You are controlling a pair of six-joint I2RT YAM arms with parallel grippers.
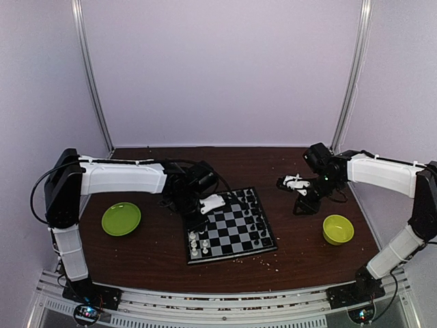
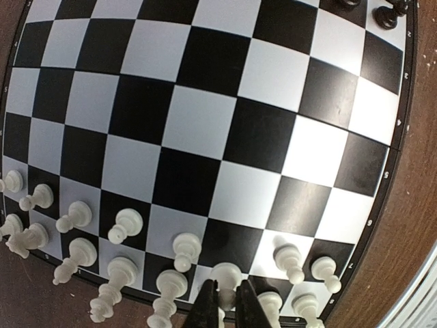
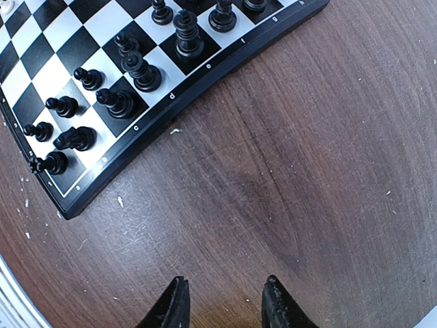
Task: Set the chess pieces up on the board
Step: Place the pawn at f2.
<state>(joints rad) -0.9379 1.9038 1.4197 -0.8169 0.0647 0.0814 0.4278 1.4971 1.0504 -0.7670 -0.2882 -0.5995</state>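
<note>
White chessman (image 2: 226, 275): pinched in the left gripper (image 2: 226, 288), jaws almost closed, at the board (image 2: 205, 102) edge among the white pieces (image 2: 126, 222).
Black chessmen (image 3: 130, 68): standing along the board's opposite edge.
Right gripper (image 3: 225, 301): jaws apart, holding nothing, over the wooden table (image 3: 307, 171) beside the board.

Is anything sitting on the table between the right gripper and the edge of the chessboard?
Nothing solid: only bare table with a few pale crumbs lies between the open right gripper and the board rim beside the black pieces.
</note>
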